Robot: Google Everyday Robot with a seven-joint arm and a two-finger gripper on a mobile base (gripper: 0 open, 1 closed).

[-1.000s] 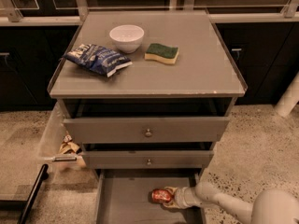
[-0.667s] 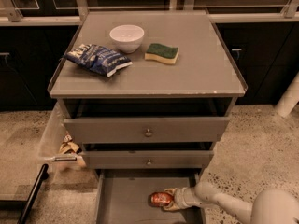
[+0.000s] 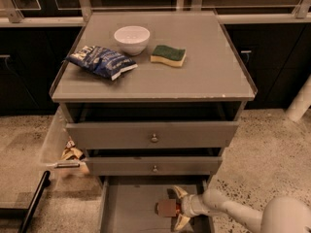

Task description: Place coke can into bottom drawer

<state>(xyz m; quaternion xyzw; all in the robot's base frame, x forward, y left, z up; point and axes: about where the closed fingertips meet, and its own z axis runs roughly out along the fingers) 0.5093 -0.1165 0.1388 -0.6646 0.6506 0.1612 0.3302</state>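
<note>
The coke can [image 3: 166, 208], red with a silver end, lies on its side on the floor of the pulled-out bottom drawer [image 3: 127, 208], near its right side. My gripper [image 3: 178, 207] reaches into the drawer from the right, right behind the can. Its pale fingers [image 3: 180, 193] are spread wide, one above and one below the can's right end, and do not clamp it. The white arm runs off to the lower right.
On the cabinet top [image 3: 214, 76] are a white bowl [image 3: 131, 39], a blue chip bag [image 3: 101, 61] and a green-and-yellow sponge [image 3: 168, 55]. The two upper drawers [image 3: 153, 136] stand slightly out. A black bar [image 3: 33, 202] and litter [image 3: 71, 154] lie at the left.
The fingers, closed around the can before, have spread apart. The can has stayed at almost the same spot in the drawer.
</note>
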